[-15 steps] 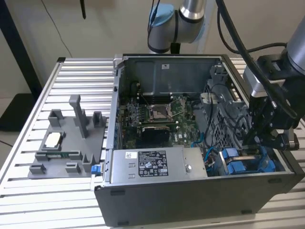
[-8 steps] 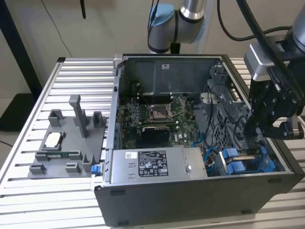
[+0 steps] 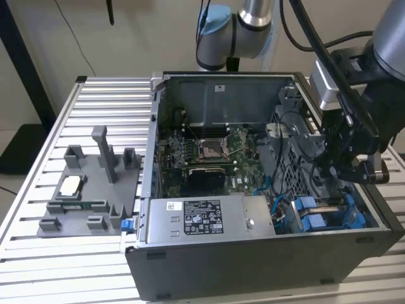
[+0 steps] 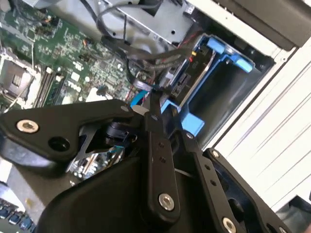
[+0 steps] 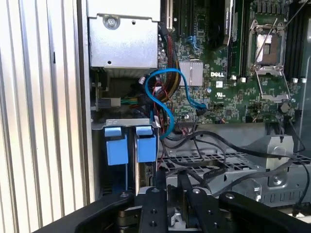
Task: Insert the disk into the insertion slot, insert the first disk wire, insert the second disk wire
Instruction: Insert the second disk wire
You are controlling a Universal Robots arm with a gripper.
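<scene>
Exterior view: gripper (image 3: 347,166) down inside open computer case (image 3: 253,266), above blue-framed disk (image 3: 316,221) seated in insertion slot (image 3: 354,218), by the view's right wall.
Second wrist view: fingers (image 4: 156,126) slightly apart near disk's (image 4: 194,82) connector edge; whether pinching black wire (image 4: 146,53), cannot tell.
First wrist view: blue tabs (image 5: 131,145), blue cable (image 5: 167,99) beside.

The gripper (image 4: 156,104) is matt black metal with bright steel screws. The carrier frame (image 3: 329,218) around the disk is glossy blue plastic. The computer case (image 3: 253,266) is dull grey sheet metal; the table (image 3: 38,152) is ribbed, brushed aluminium. The cable (image 5: 165,97) is smooth blue plastic.
</scene>
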